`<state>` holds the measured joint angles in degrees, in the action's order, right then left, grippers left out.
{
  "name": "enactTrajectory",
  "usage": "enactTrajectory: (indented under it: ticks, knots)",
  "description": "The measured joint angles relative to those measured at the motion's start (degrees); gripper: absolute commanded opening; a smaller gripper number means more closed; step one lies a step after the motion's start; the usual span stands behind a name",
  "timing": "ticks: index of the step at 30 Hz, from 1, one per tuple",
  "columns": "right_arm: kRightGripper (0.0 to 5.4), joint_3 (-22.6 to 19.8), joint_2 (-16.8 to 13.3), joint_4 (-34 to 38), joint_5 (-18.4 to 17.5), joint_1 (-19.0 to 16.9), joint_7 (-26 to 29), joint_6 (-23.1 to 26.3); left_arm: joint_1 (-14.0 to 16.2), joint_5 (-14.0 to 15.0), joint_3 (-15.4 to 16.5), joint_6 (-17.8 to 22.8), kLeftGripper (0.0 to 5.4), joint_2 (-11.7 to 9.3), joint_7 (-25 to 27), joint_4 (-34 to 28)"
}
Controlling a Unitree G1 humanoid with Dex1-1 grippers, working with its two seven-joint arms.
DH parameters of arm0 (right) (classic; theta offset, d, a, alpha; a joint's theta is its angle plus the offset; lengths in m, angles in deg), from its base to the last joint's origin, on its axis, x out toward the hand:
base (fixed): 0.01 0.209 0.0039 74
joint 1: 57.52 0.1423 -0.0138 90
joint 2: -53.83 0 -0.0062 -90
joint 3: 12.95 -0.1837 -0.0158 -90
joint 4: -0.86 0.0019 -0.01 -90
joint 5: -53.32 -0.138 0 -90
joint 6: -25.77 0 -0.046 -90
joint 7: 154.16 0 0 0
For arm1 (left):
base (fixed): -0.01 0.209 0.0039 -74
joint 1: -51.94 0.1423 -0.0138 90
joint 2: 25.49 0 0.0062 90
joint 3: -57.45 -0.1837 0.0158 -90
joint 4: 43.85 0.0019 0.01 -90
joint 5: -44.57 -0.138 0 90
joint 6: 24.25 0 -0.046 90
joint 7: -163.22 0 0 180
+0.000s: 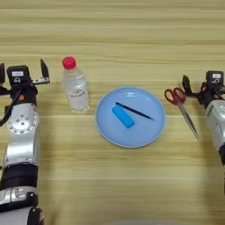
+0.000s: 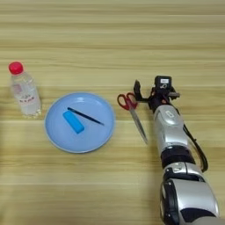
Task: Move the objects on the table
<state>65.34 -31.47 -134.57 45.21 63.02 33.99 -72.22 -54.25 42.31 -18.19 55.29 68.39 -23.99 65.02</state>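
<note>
Both grippers held nothing: the right gripper (image 2: 151,90), fingers apart beside the scissors (image 2: 132,110), seemingly needed to close in and grasp them, while the left gripper (image 1: 24,70) stood wide by the bottle (image 1: 74,85).

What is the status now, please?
Left gripper open, beside bottle. Right gripper by red scissors, open. Blue block and black stick on plate.

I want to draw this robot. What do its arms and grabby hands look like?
Both arms are shiny silver and rounded, with black bands at the joints and thin black cables alongside. The left gripper and right gripper are black, with two black fingers, a small white label on top and little orange-red spots.
</note>
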Motion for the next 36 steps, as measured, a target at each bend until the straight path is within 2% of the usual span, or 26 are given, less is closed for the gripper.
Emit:
enactTrajectory:
  ticks: [6, 16, 23, 36]
  knots:
    - [5.40, 0.0, -0.1, 0.0, 0.0, 0.0, 0.4, 0.0, -0.6, -0.1, -1.2, -1.2, 5.38, -0.2, 0.1, 2.4]
    - [5.40, 0.0, -0.2, 0.2, 0.0, 0.0, 0.9, 0.0, -1.0, 0.4, -2.2, -0.8, 5.38, -0.2, 0.8, 5.3]
    - [5.40, -0.1, -0.5, 0.7, 0.0, 0.0, 1.1, 0.0, -1.0, 0.5, -3.2, 2.7, 5.38, -0.2, 2.3, 5.3]
    - [5.40, 0.9, -1.1, 3.5, 0.1, -0.9, 1.7, -0.2, -1.0, 1.2, -3.8, 5.6, 5.38, -0.1, 4.0, 5.0]
